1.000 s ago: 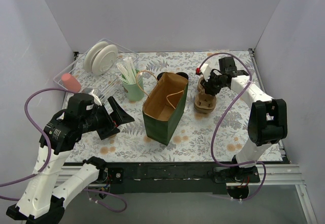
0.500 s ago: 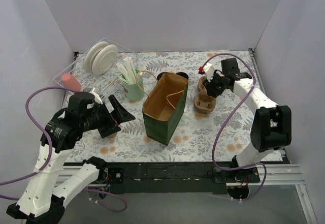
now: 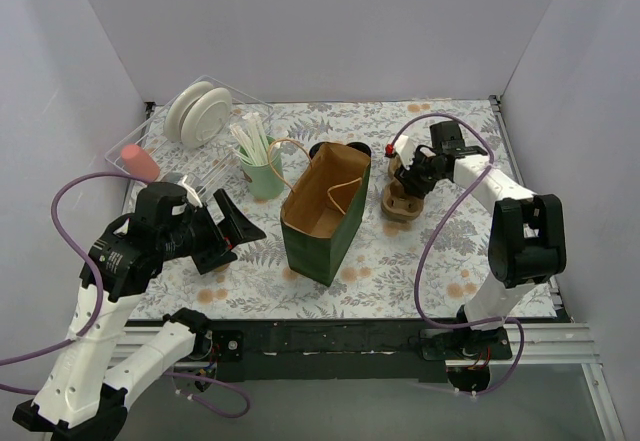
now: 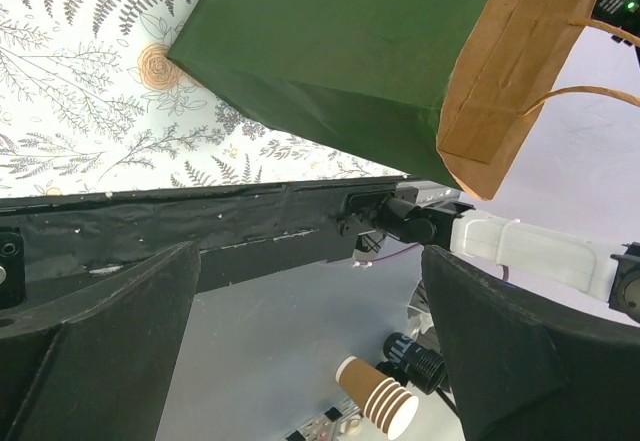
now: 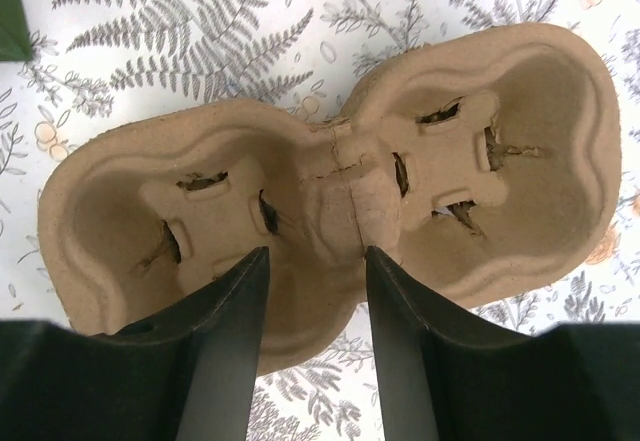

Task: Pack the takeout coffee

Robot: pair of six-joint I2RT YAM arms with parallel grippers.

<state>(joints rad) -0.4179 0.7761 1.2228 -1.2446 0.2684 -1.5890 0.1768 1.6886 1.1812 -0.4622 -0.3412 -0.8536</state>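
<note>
**A:** Where's the coffee?

**B:** Behind the paper bag [image 3: 322, 236], on the far side of the counter [image 3: 450, 261]. From above, only two dark round edges show past the bag's rim. I take them for the lids of the coffee [image 3: 320, 149], but the bag hides the cup bodies, so I'm not certain.

**A:** And the bag?

**B:** It stands upright near the middle of the counter with its mouth open (green outside, brown inside).

**A:** What about the right arm?

**B:** The right fingers [image 5: 215, 351] hang over the cardboard cup carrier [image 5: 330, 191], which lies on the counter just right of the bag. They are a little apart, one on each side of the carrier's middle ridge. I can't tell whether they touch it.

**A:** And the left?

**B:** The left fingers [image 4: 95, 351] are spread wide with nothing between them. They hover near the front edge, left of the bag and pointed toward it.

**A:** Anything else out there?

**B:** A mint cup of straws [image 3: 262, 173] sits close by the bag's far left corner. White plates [image 3: 198, 113] stand in a clear rack at the far left.
</note>
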